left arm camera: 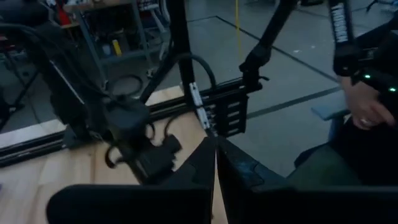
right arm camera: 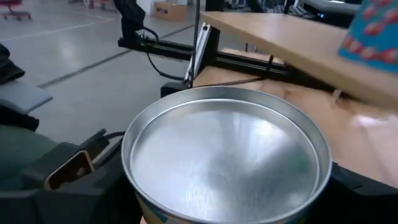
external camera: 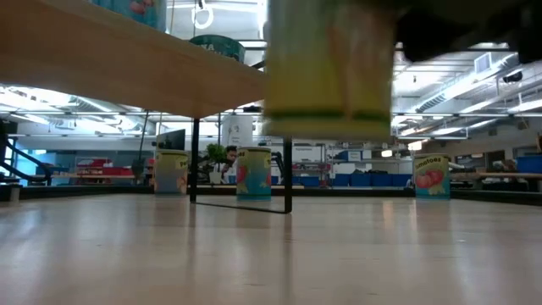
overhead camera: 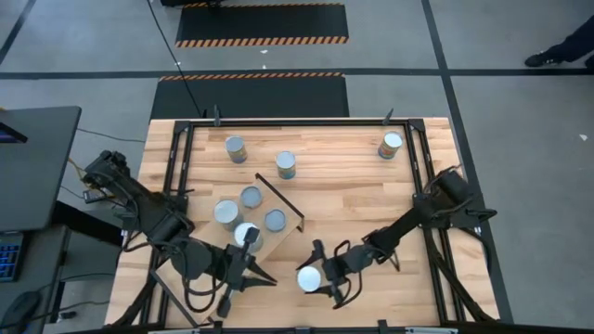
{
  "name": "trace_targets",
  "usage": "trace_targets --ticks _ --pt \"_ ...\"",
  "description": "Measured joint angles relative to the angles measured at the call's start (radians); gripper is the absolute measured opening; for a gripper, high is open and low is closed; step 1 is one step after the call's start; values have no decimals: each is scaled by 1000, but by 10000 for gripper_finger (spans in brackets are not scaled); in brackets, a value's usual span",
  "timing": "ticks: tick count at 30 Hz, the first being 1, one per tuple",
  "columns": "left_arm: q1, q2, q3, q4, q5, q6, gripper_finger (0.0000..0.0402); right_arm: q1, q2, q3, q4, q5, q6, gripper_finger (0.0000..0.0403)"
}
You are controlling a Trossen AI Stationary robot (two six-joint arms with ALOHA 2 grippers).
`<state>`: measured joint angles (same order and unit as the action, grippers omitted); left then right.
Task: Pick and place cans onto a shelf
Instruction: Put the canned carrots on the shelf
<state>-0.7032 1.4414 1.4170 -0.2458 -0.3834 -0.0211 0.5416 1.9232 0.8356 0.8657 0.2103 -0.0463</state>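
My right gripper [overhead camera: 316,278] is shut on a can [overhead camera: 309,278] with a shiny silver top [right arm camera: 227,155], near the table's front edge. The low view shows this can [external camera: 326,72] well above the tabletop. The shelf [overhead camera: 278,198], a raised plywood board with a black frame, stands left of centre and carries several cans [overhead camera: 251,197]. Three more cans stand on their bases on the table: [overhead camera: 236,148], [overhead camera: 286,164], [overhead camera: 391,145]. My left gripper [overhead camera: 249,269] is shut and empty by the shelf's near end; its fingers meet in its wrist view [left arm camera: 216,165]. My right gripper pinches the can's round side just under the top rim [right arm camera: 127,186] between its two fingers [right arm camera: 74,180], one on each side. The fingers come level from the table's right side. The can stands upright, lifted clear of the table.
The black frame rails [overhead camera: 176,158] run along the table's left, far and right sides. The shelf's legs [external camera: 288,178] stand on the table. A person's hand [left arm camera: 367,112] shows beyond the table's edge in the left wrist view.
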Motion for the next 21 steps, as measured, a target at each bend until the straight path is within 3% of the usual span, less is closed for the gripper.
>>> trace_targets --ticks 7,13,21 --pt "29 66 1 12 3 7 56 -16 151 16 149 -20 48 319" --pt "55 139 26 11 5 2 145 -18 173 10 133 -54 80 327" --pt "70 199 56 3 9 -45 255 -24 131 14 118 -84 71 370"
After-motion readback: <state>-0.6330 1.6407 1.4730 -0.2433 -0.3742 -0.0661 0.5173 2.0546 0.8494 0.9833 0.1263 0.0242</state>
